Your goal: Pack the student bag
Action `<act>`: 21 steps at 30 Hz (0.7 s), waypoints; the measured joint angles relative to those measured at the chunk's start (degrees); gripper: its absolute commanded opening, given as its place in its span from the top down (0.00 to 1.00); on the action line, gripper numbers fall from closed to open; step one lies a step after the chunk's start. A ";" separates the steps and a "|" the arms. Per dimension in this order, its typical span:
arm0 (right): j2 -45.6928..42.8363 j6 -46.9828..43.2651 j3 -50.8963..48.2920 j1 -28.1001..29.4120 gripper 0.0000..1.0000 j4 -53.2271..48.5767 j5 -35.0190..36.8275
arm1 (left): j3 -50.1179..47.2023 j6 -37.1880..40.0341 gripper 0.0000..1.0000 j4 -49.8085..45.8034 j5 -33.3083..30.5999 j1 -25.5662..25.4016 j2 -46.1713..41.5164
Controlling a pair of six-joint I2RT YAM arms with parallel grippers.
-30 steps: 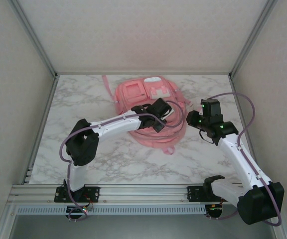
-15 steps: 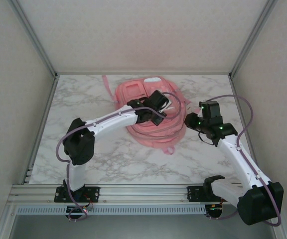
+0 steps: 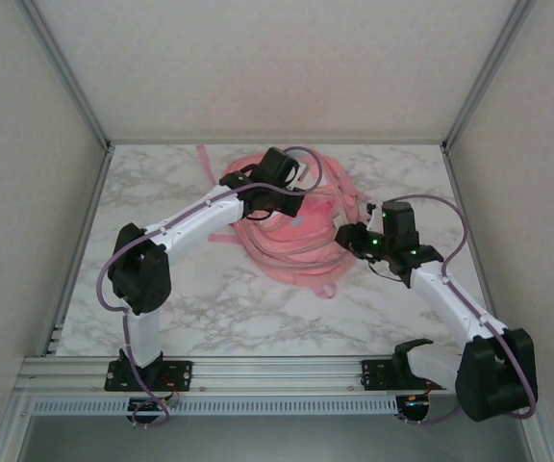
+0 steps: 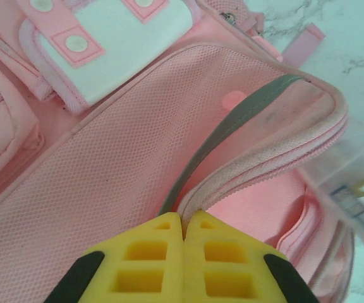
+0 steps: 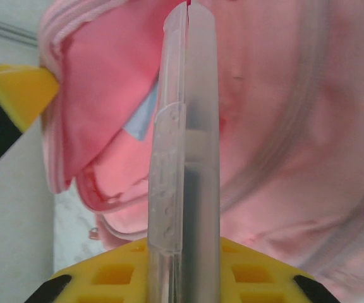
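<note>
the large soft pink fabric student bag [image 3: 296, 250] lies toward the far middle of the white marble table [image 3: 210, 308]. the left gripper [image 4: 183, 222] pinches its zipped rim tight, holding the mouth up. the right gripper [image 5: 183, 265] clamps a clear flat plastic case with things inside, perhaps a pencil case. the limp cloth will likely sag, so the firmer rim suits gripping.
</note>
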 measured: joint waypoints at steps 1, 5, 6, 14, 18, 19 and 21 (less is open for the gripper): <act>1.29 0.66 0.02 0.50 0.88 1.79 -1.11 | 0.04 -0.28 1.00 0.00 0.28 0.00 0.00; 6.14 2.86 0.20 1.31 0.88 6.05 -3.98 | 0.04 -1.46 1.00 0.11 1.01 0.00 -0.02; 7.45 3.41 0.33 1.31 0.88 7.06 -4.55 | 0.04 -1.64 1.00 0.11 1.18 0.00 -0.02; 15.15 13.09 1.64 4.96 0.85 17.55 -0.92 | 0.04 -3.61 1.00 0.72 2.95 -0.50 -0.02; 16.59 19.56 1.64 8.02 0.64 22.62 4.85 | 0.04 -4.90 1.00 1.38 3.15 -0.98 -0.24; 16.61 20.11 1.70 8.50 0.58 22.84 5.57 | 0.04 -5.09 1.00 1.38 3.15 -0.98 -0.37; 16.44 20.28 2.40 9.11 0.45 22.10 6.54 | -0.04 -5.40 1.00 1.40 3.13 -0.98 -0.55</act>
